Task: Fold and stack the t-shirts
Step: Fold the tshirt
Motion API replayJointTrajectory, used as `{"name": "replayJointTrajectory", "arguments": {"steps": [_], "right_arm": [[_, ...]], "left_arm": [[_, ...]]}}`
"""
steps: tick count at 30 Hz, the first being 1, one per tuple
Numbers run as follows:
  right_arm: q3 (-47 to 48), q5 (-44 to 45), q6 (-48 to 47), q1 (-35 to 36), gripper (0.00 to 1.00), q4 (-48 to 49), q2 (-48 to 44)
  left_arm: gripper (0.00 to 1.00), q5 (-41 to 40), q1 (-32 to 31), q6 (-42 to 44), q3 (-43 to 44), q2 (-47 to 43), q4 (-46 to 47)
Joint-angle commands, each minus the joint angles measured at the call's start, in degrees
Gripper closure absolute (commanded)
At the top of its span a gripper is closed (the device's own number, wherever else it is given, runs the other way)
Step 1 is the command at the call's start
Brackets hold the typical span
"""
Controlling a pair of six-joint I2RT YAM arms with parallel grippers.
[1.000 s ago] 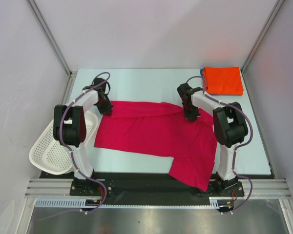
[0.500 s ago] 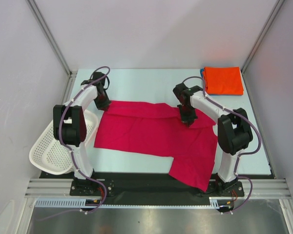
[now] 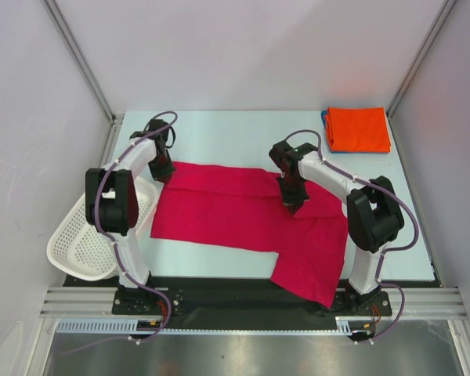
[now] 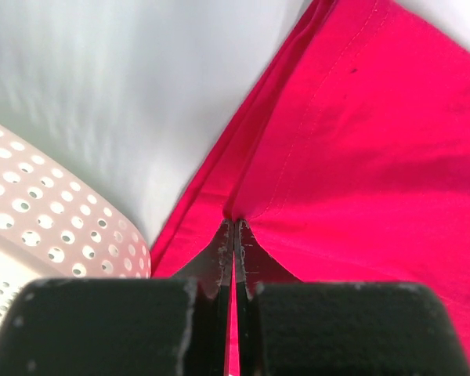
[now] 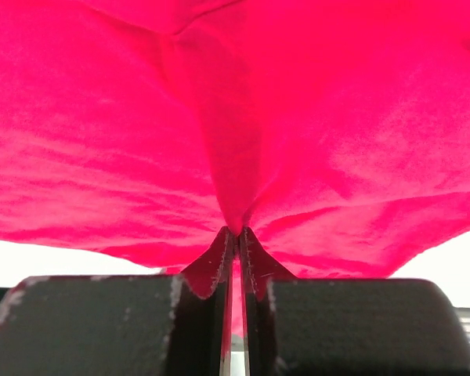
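- Red shirt point(image 3: 235, 211) is the one in play, spread across the middle of the table point(image 3: 235, 129) and only partly folded.
- Left gripper point(image 3: 164, 172) at 10 o'clock: jaws pressed tight together, nipping the hem at the shirt's far-left corner.
- Right gripper point(image 3: 290, 206) just right of centre: jaws all but closed on a pinch of red cloth, which tents away from the tips in the wrist view.
- Score so far, as I read it: orange shirt point(image 3: 359, 129) is folded to a neat rectangle at 1 o'clock. It sits on a blue shirt point(image 3: 327, 129), of which only a thin edge peeks out on the left. Two done and stacked, by the look of it.
- Left to do: fold the red one down to a small rectangle, then carry it to that pile at 1 o'clock.
- Trouble spot: a big flap at 5 o'clock spills over the table's near edge toward the right arm's base. It likely needs gathering in before any fold comes out square.
- Basket point(image 3: 82, 239) at 8 o'clock hangs tipped off the left edge beside the left arm. It lies near the shirt's left side, so a wide swing there could catch it.
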Motion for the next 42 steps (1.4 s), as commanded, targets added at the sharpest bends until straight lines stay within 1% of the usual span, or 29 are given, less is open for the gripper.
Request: {"name": "replayJointTrajectory", "arguments": {"steps": [1, 13, 20, 23, 24, 25, 27, 28, 29, 30, 31, 32, 33, 34, 35, 36, 37, 38, 39, 40, 42], "right_arm": [[0.2, -1.9, 1.6, 1.3, 1.0, -1.5, -1.0], [-0.3, -2.5, 2.9, 3.9, 1.0, -2.4, -2.4], [0.5, -4.5, 3.1, 4.8, 1.0, -2.5, -1.4], [1.0, -4.5, 2.9, 5.0, 1.0, -2.8, -1.1], [1.0, -4.7, 2.9, 5.0, 1.0, -2.9, -1.0], [1.0, -4.8, 2.7, 5.0, 1.0, -2.9, -0.9], [1.3, -5.9, 2.4, 5.1, 1.0, -2.9, -0.2], [1.4, -6.1, 2.3, 5.3, 1.0, -3.0, -0.1], [1.4, -6.6, 2.2, 5.3, 0.98, -2.7, 0.0], [1.4, -8.2, 2.2, 5.4, 0.93, -2.6, -0.1], [1.7, -8.3, 2.5, 5.3, 0.75, -2.6, -0.3], [2.5, -7.0, 3.0, 4.9, 0.61, -2.8, -0.8], [2.9, -6.1, 3.3, 4.3, 0.61, -2.8, -0.9], [3.1, -5.6, 3.8, 3.3, 0.53, -2.1, -2.2], [3.3, -5.7, 4.4, 1.8, 0.52, -1.4, -2.8], [3.6, -6.0, 6.1, -1.8, 0.51, -0.7, -3.6], [3.5, -6.4, 6.8, -4.0, 0.5, 1.3, -4.9], [3.5, -6.6, 7.2, -6.0, 0.5, 2.2, -5.4], [3.7, -6.6, 8.3, -7.9, 0.49, 2.8, -5.7], [3.7, -6.3, 8.5, -11.9, 0.48, 3.8, -5.9], [3.7, -5.5, 8.9, -15.8, 0.46, 6.4, -6.0]], "left_arm": [[1.0, -2.1, 0.6, 1.5, -0.3, -1.5, -0.1], [1.0, -3.9, 0.6, 0.8, -2.9, -2.7, 1.1], [0.99, -5.8, 0.8, 0.7, -2.1, -0.8, 1.4], [0.95, -6.8, 0.9, 0.8, -1.2, 0.9, 1.6], [0.91, -7.0, 0.9, 1.0, -0.6, 1.1, 1.7], [0.87, -7.1, 0.9, 1.1, -0.3, 1.5, 1.8], [0.69, -6.9, 0.9, 1.5, 0.2, 1.1, 1.6], [0.67, -6.7, 0.9, 1.6, 0.2, -0.1, 1.8], [0.64, -6.3, 0.8, 1.5, -0.1, -1.0, 2.0], [0.56, -5.1, 0.8, 1.5, -0.3, -1.9, 2.7], [0.53, -4.7, 0.8, 1.5, 0.0, -2.5, 2.5], [0.52, -3.2, 0.7, 1.4, 0.9, -3.6, 2.0], [0.52, -3.2, 0.6, 1.4, 1.6, -4.0, 1.9], [0.52, -1.9, 0.6, 1.3, 2.2, -4.4, 1.8], [0.52, -1.3, 0.3, 1.4, 2.7, -5.1, 2.0], [0.53, -0.3, 0.1, 1.5, 3.4, -5.5, 3.2], [0.54, 3.1, -0.1, 1.9, 3.6, -5.8, 4.1], [0.55, 4.4, -0.3, 2.3, 3.6, -5.9, 4.9], [0.58, 6.0, -0.8, 2.6, 3.9, -5.5, 5.8], [0.6, 7.3, -1.2, 2.9, 4.2, -5.1, 7.1], [0.62, 9.7, -2.1, 3.1, 5.3, -2.8, 7.5]]}}
